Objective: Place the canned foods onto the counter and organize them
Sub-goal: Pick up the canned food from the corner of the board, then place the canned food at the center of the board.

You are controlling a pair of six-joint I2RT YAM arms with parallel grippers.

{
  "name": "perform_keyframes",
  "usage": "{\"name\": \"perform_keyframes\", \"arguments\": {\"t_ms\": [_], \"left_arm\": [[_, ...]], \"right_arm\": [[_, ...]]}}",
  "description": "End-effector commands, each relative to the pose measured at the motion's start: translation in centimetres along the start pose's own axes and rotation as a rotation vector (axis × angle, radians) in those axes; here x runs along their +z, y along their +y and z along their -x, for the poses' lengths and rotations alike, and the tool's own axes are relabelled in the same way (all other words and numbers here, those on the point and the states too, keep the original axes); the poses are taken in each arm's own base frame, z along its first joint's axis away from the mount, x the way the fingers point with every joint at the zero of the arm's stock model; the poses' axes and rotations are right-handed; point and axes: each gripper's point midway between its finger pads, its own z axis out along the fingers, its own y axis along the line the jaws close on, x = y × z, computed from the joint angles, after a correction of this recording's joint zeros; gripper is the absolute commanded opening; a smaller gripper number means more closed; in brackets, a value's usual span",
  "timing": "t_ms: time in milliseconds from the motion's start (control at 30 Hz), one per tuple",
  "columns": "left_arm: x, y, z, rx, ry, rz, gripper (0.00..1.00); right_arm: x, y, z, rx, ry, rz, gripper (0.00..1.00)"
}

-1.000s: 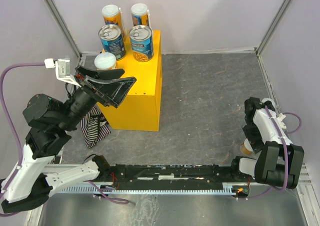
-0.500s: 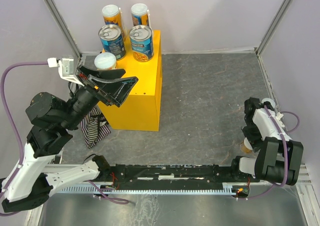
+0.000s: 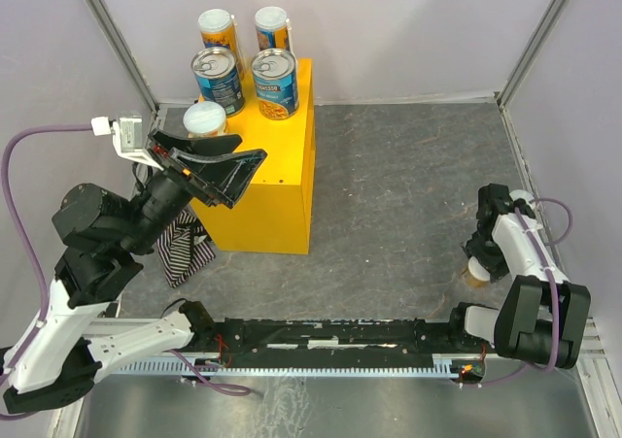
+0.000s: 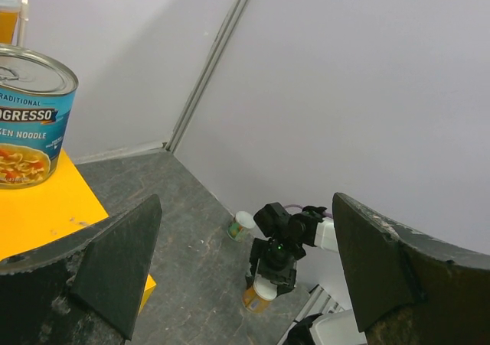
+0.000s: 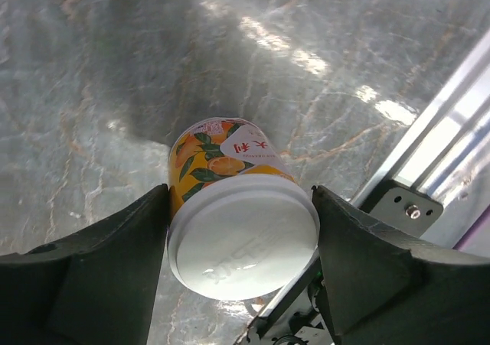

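Five canned foods stand on the yellow counter (image 3: pixel 282 166): a blue-label can (image 3: pixel 218 79), another blue-label one (image 3: pixel 274 81), two more behind them, and a white-lidded can (image 3: pixel 205 119) at the left edge. My left gripper (image 3: pixel 251 147) hangs open over the counter's left side, holding nothing. On the floor at the right stands an orange can (image 5: pixel 230 222) with a white lid. My right gripper (image 5: pixel 241 200) is shut on it, both fingers (image 5: pixel 99 268) against the lid's rim. The left wrist view shows this can (image 4: pixel 260 293) and a small green-label can (image 4: pixel 242 226) by the wall.
A striped cloth (image 3: pixel 183 249) lies on the floor left of the counter, under my left arm. A black rail (image 3: pixel 330 336) runs along the near edge, close in front of the orange can. Pale walls enclose the floor on three sides.
My right gripper's jaws have closed in onto the orange can's lid, and its wrist has shifted slightly. My left arm has drifted a little; its gripper stays open.
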Motion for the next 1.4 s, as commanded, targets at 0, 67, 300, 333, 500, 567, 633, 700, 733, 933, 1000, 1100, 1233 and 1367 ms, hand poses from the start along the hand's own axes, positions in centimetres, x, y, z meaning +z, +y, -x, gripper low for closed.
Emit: {"name": "perform_keyframes", "arguments": {"t_ms": [0, 67, 300, 333, 500, 567, 633, 700, 733, 933, 1000, 1100, 1233, 1367], "left_arm": [[0.2, -0.3, 1.0, 0.028, -0.056, -0.023, 0.98], [0.3, -0.3, 0.9, 0.024, -0.059, -0.03, 0.98], [0.3, -0.5, 0.6, 0.013, -0.069, -0.046, 0.98], [0.2, -0.4, 0.7, 0.013, -0.071, -0.044, 0.98], [-0.3, -0.2, 0.8, 0.011, -0.082, -0.038, 0.98], [-0.4, -0.1, 0.8, 0.011, -0.082, -0.035, 0.98], [-0.5, -0.1, 0.9, 0.011, -0.085, -0.036, 0.98], [-0.6, -0.1, 1.0, 0.014, -0.089, -0.034, 0.98], [-0.7, -0.1, 1.0, 0.016, -0.09, -0.033, 0.98], [-1.1, 0.2, 1.4, 0.038, -0.095, -0.017, 0.98], [-1.2, 0.2, 1.6, 0.044, -0.097, -0.012, 0.98], [-1.2, 0.2, 1.7, 0.052, -0.095, -0.008, 0.99], [-1.1, 0.4, 1.6, 0.059, -0.089, 0.002, 0.99], [-1.0, 0.5, 1.5, 0.061, -0.086, 0.007, 0.99]], "right_arm": [[-1.9, 6.8, 0.9, -0.095, -0.01, 0.304, 0.18], [-2.5, 8.3, 0.4, -0.173, -0.001, 0.343, 0.17], [-5.0, 13.4, -2.3, -0.414, -0.042, 0.442, 0.15], [-5.5, 14.1, -2.8, -0.44, -0.051, 0.465, 0.15], [-7.8, 17.2, -5.9, -0.573, -0.087, 0.542, 0.14], [-8.8, 18.4, -7.3, -0.635, -0.103, 0.551, 0.14], [-9.6, 19.4, -9.1, -0.699, -0.113, 0.559, 0.14], [-10.5, 20.2, -10.6, -0.757, -0.134, 0.559, 0.13], [-10.7, 20.5, -11.5, -0.792, -0.145, 0.553, 0.13], [-11.5, 21.1, -15.8, -0.96, -0.174, 0.54, 0.15], [-11.2, 20.9, -16.3, -0.99, -0.189, 0.519, 0.19], [-11.0, 20.6, -16.6, -1.013, -0.204, 0.514, 0.31], [-11.0, 20.4, -16.5, -1.035, -0.225, 0.528, 0.6], [-11.5, 20.5, -16.5, -1.057, -0.261, 0.55, 0.81]]}}
